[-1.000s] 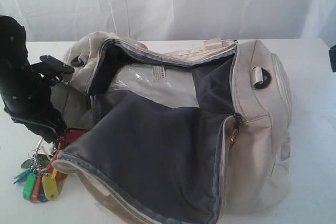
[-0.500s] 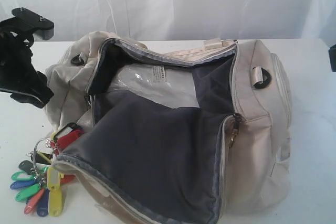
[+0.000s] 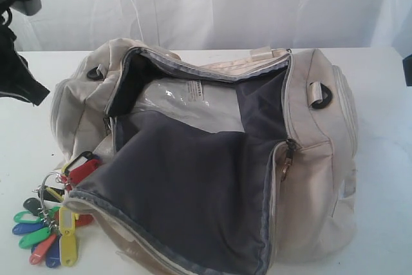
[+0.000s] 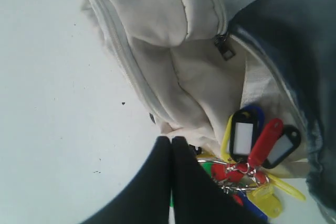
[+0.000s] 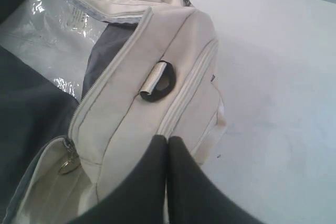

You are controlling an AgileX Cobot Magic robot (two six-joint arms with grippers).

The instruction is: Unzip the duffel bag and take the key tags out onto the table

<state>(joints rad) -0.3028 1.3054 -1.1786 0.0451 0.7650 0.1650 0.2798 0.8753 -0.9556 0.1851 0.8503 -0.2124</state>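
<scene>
The cream duffel bag (image 3: pixel 315 159) lies unzipped on the white table (image 3: pixel 386 94), its grey lining flap folded out toward the front. The key tags (image 3: pixel 48 227), a bunch in yellow, red, green and blue on metal rings, rest on the table at the bag's front left corner, free of any grip. They also show in the left wrist view as key tags (image 4: pixel 257 145) beside the bag's fabric. My left gripper (image 4: pixel 171 139) is shut and empty, raised at the far left edge of the exterior view. My right gripper (image 5: pixel 167 139) is shut and empty above the bag's right end.
A clear plastic-wrapped packet (image 3: pixel 187 101) lies inside the bag. A black D-ring with a webbing tab (image 5: pixel 157 81) sits on the bag's right end. A metal zipper pull (image 3: pixel 284 167) hangs at the opening's corner. White curtain behind the table.
My left gripper has let go of the key tags, lifted up and away to the far left, and shut. The tags have settled on the table. The right gripper has not moved.
</scene>
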